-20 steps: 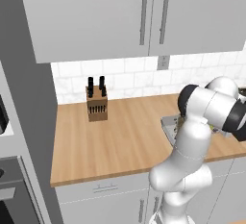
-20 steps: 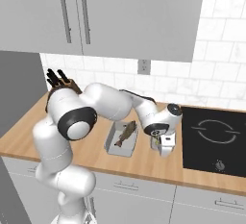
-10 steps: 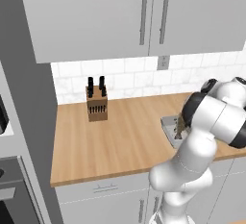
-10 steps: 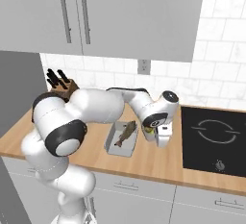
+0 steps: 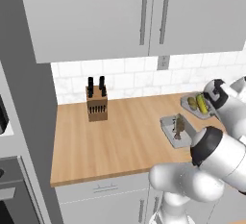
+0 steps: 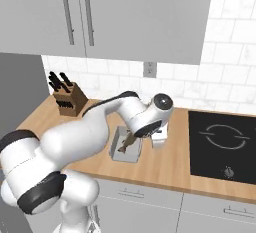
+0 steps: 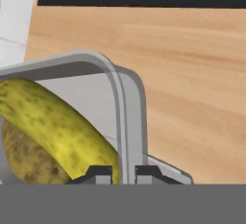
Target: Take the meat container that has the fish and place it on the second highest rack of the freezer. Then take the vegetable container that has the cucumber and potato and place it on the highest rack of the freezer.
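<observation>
Fingers (image 7: pixel 121 174) now clamped on vegetable container (image 7: pixel 126 103) rim | cucumber (image 7: pixel 62 127) diagonal

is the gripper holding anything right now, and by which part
Yes: the gripper is shut on the rim of the vegetable container, its fingertips either side of the tray's edge, beside the cucumber and potato.
</observation>
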Robot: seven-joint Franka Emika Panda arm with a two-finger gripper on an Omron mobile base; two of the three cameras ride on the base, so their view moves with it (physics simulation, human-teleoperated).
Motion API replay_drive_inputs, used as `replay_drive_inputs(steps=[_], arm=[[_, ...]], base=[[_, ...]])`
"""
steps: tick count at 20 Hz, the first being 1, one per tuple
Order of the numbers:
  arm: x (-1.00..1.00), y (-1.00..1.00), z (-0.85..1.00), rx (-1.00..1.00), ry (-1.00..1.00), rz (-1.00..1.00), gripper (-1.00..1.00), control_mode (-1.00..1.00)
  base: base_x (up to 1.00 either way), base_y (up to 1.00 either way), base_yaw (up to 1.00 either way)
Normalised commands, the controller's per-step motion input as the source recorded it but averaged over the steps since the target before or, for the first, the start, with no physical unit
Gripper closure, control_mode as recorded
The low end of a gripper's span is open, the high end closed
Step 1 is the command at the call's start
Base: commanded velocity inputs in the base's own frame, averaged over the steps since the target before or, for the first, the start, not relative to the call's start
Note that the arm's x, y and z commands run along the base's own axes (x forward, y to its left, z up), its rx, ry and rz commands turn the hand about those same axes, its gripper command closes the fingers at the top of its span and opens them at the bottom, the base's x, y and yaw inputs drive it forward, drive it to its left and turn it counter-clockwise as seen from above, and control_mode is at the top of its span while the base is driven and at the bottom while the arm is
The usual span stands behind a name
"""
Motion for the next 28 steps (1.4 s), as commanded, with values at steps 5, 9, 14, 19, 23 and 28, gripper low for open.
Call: replay_drive_inputs(steps=[5,9,14,19,23,28], arm=[[-0.27,0.07,0.58,-0.05,-0.09,-0.02,1.00,-1.00],[-0.38,0.38,0.79,-0.01,0.00,0.00,1.00,-1.00],[-0.57,0.70,0.27,0.02,-0.09,-0.04,1.00,-1.00],[-0.27,0.93,0.11,0.13,-0.16,-0.17,1.00,-1.00],[0.00,0.90,0.26,0.04,0.03,-0.18,1.00,-1.00],[-0.09,0.45,0.27,0.05,0.05,-0.10,1.00,-1.00]], base=[[0.00,0.00,0.00],[0.00,0.00,0.00],[0.00,0.00,0.00],[0.00,0.00,0.00],[0.00,0.00,0.00],[0.00,0.00,0.00]])
